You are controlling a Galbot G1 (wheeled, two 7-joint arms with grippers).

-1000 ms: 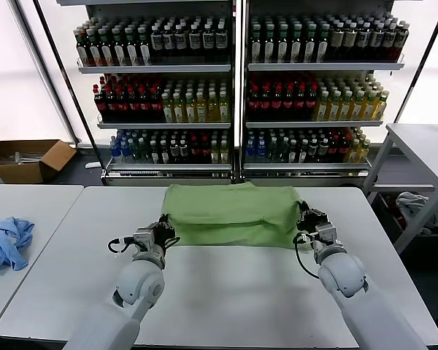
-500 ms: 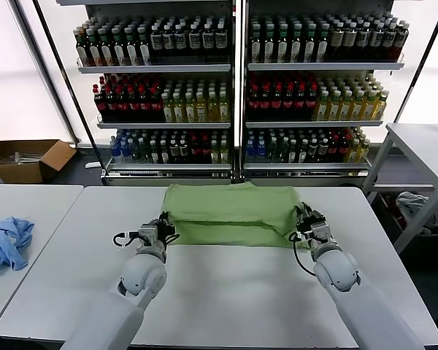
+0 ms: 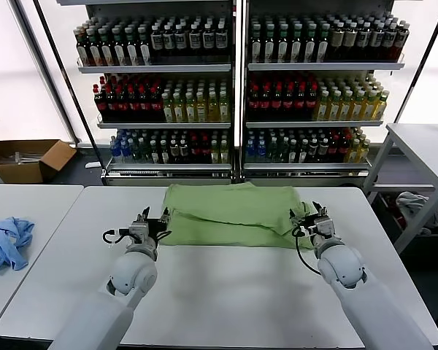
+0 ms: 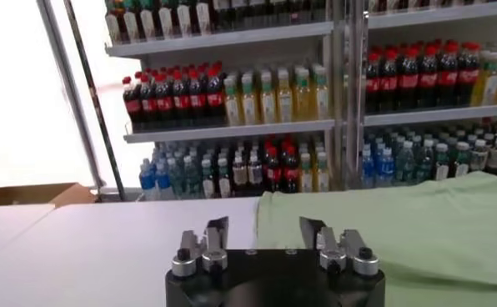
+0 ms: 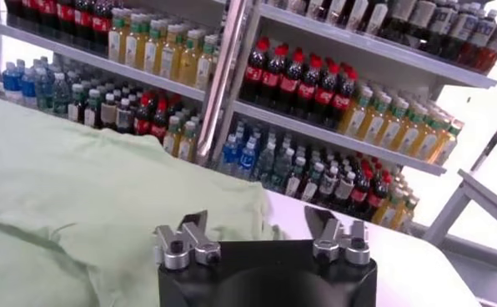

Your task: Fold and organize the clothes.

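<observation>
The white table (image 3: pixel 226 292) carries the folded green polo shirt (image 3: pixel 230 215), lying between both grippers' fingertips.

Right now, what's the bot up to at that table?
It is folding a light green polo shirt on the white table. The shirt lies part-folded at the far side, its near edge doubled over. The left end effector sits at the shirt's left edge and the right end effector at its right edge, both open and holding nothing. A light blue garment lies on the neighbouring table, untouched.
</observation>
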